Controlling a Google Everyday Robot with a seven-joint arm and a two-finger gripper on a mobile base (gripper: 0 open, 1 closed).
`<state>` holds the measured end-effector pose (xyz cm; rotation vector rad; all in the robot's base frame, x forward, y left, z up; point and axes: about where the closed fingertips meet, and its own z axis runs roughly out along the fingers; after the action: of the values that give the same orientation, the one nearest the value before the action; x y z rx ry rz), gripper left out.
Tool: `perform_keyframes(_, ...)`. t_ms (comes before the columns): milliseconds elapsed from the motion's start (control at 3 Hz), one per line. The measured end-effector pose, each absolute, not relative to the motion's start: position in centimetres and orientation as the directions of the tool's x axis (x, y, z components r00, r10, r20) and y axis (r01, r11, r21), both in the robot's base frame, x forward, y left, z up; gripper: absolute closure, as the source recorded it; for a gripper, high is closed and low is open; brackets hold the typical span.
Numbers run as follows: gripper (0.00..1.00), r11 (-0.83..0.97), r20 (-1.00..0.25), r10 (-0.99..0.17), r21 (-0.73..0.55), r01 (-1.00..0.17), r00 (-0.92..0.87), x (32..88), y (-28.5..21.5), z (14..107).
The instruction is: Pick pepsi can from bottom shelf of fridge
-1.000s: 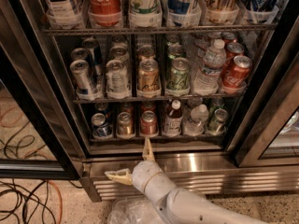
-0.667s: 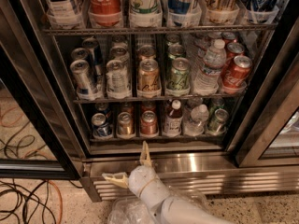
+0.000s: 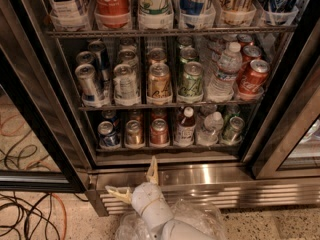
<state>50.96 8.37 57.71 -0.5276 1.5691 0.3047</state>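
The fridge (image 3: 75,134) stands open with wire shelves. On the bottom shelf (image 3: 170,148) the dark blue pepsi can (image 3: 107,135) stands at the front left, next to a copper-brown can (image 3: 134,133) and a red can (image 3: 159,132). My gripper (image 3: 136,181) is low in front of the steel slatted base (image 3: 210,184), below the copper-brown can and to the right of the pepsi can. Its two tan fingers (image 3: 152,170) are spread wide and hold nothing.
Small bottles (image 3: 186,126) and a green can (image 3: 232,129) fill the right of the bottom shelf. Taller cans (image 3: 159,83) and a water bottle (image 3: 222,74) stand on the shelf above. Cables (image 3: 30,219) lie on the floor at left. A clear plastic bag (image 3: 195,224) lies beneath my arm.
My gripper has shifted slightly to the left and lower in front of the steel base. The cans have not moved.
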Motion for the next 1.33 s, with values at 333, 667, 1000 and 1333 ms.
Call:
perform_keyframes(333,0.00,0.854,-0.989,-0.145,-0.124,-0.505,-0.003,51.0,8.4,57.7)
perform_keyframes(667,0.00,0.861,-0.996,-0.089,-0.073,-0.503,-0.007,51.1,9.3,57.4)
perform_keyframes(1000,0.00,0.863,-1.000,-0.008,-0.004,-0.505,-0.007,51.0,11.1,57.4)
perform_keyframes(1333,0.00,0.860,-1.000,0.023,0.018,-0.510,0.004,50.8,12.8,57.5)
